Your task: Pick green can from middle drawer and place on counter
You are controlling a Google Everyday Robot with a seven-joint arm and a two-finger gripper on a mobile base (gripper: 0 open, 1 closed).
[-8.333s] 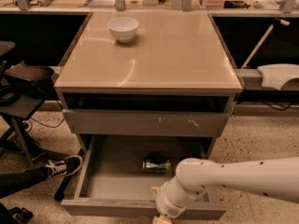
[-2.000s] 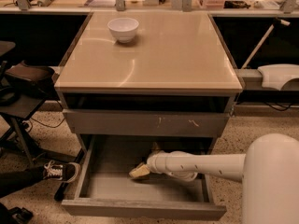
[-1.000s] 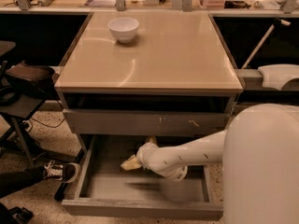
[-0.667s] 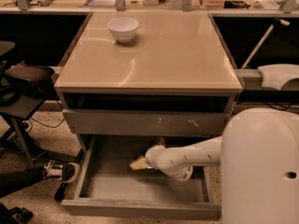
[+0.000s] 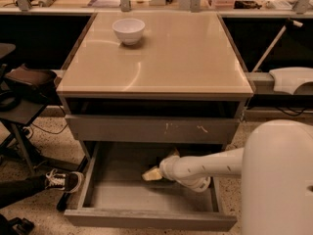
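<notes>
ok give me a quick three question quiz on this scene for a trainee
1. True or false: the claw is inside the open drawer.
2. What stands on the counter? A: a bowl. B: a can. C: a plate.
3. Short answer: is the can in view?

Key: 1 true, the arm reaches into the drawer from the right. 2 A, the bowl stands toward the far left corner. 3 no, it cannot be seen; the arm covers part of the drawer floor.
</notes>
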